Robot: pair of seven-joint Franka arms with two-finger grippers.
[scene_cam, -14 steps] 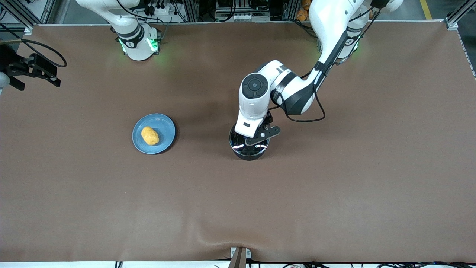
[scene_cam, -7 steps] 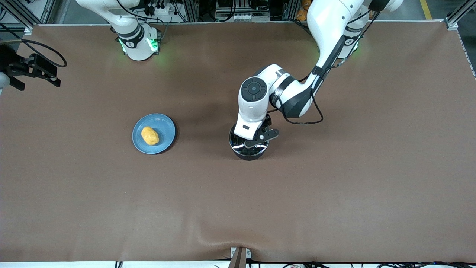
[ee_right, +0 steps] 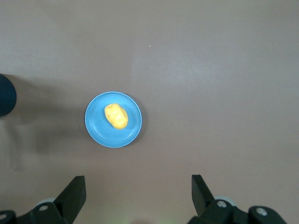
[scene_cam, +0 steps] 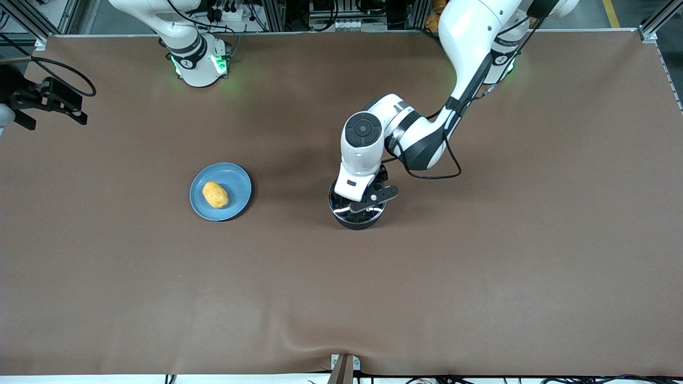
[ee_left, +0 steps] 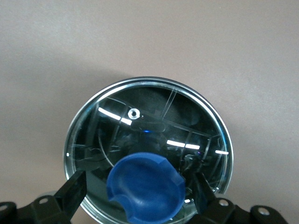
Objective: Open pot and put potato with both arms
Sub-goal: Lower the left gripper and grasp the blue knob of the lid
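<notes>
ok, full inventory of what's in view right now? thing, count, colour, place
Small round black saucepan with clear glass lid: one, mid-table, lid on, under the left gripper.
Blue round lid knob: one, blue, on the lid, between the left gripper's open fingers.
Flat light-blue plate: one, toward the right arm's end from the saucepan.
Lumpy yellow-orange potato: one, lying on the plate.
Brown table cover: one, over the whole table.
Left gripper: black, open, low over the lid, straddling the knob.
Right gripper: black, open, waiting high above the table, the plate in its view.
</notes>
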